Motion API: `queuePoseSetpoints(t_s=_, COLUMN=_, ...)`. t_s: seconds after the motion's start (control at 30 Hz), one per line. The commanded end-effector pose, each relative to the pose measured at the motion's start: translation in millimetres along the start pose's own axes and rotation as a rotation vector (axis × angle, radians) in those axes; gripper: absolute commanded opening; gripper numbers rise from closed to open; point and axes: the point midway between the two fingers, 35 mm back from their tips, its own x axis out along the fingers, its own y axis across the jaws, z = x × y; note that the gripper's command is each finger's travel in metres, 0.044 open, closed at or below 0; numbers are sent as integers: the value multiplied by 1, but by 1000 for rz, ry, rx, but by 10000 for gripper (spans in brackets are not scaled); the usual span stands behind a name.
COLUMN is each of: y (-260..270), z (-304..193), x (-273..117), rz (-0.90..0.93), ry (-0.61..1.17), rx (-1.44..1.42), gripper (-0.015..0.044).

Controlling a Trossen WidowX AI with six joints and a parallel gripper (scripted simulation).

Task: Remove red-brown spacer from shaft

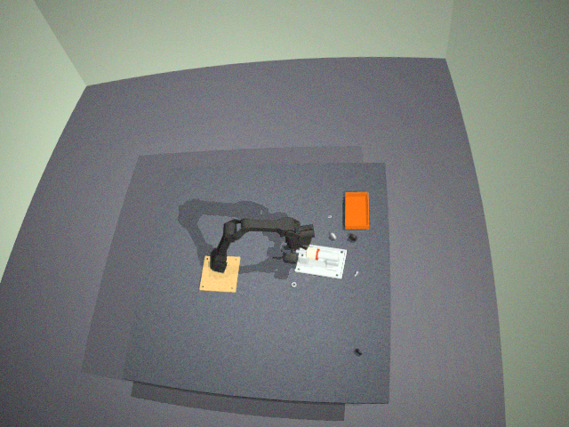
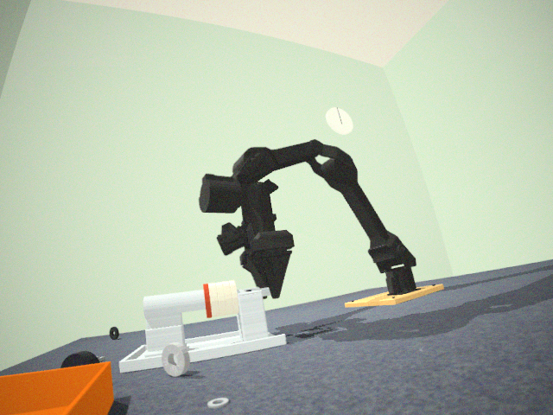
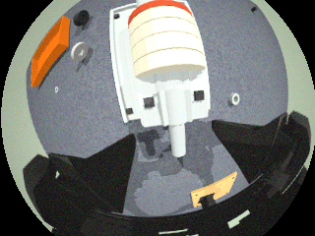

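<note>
The gripper point(image 2: 269, 296) point(image 3: 173, 130) has its fingers spread on nothing, either side of the shaft's end point(image 3: 177, 143). In the wrist view the red-brown spacer point(image 2: 206, 300) point(image 3: 158, 6) sits at twelve o'clock, beyond cream spacers point(image 2: 224, 298) point(image 3: 167, 41). The orange bin point(image 1: 356, 211) point(image 2: 54, 388) point(image 3: 50, 51), at ten, looks empty from above; only the exterior view shows a wall disc point(image 2: 339, 120).

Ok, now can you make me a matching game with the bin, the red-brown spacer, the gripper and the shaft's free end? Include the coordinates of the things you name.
Things:
1. bin point(image 1: 356, 211) point(image 2: 54, 388) point(image 3: 51, 48)
2. red-brown spacer point(image 1: 317, 253) point(image 2: 206, 300) point(image 3: 159, 6)
3. gripper point(image 2: 270, 296) point(image 3: 174, 135)
4. shaft's free end point(image 2: 266, 292) point(image 3: 178, 147)

Clues:
A. open, holding nothing
B. orange
C. between the big housing block and the cream spacers
D. sticking out past the small support, between the open fingers in the wrist view

Right pairs: 1-B, 2-C, 3-A, 4-D
</note>
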Motion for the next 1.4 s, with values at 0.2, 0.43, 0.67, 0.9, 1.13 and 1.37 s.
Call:
queuePoseSetpoints(t_s=0.2, y=0, z=-2, x=5, rz=1, ry=10, rx=-1, gripper=440)
queuePoseSetpoints(t_s=0.43, y=0, z=-2, x=5, rz=1, ry=10, rx=-1, gripper=440)
queuePoseSetpoints(t_s=0.67, y=0, z=-2, x=5, rz=1, ry=10, rx=-1, gripper=440)
queuePoseSetpoints(t_s=0.9, y=0, z=-2, x=5, rz=1, ry=10, rx=-1, gripper=440)
queuePoseSetpoints(t_s=1.13, y=0, z=-2, x=6, rz=1, ry=10, rx=-1, gripper=440)
queuePoseSetpoints(t_s=1.37, y=0, z=-2, x=15, rz=1, ry=10, rx=-1, gripper=440)
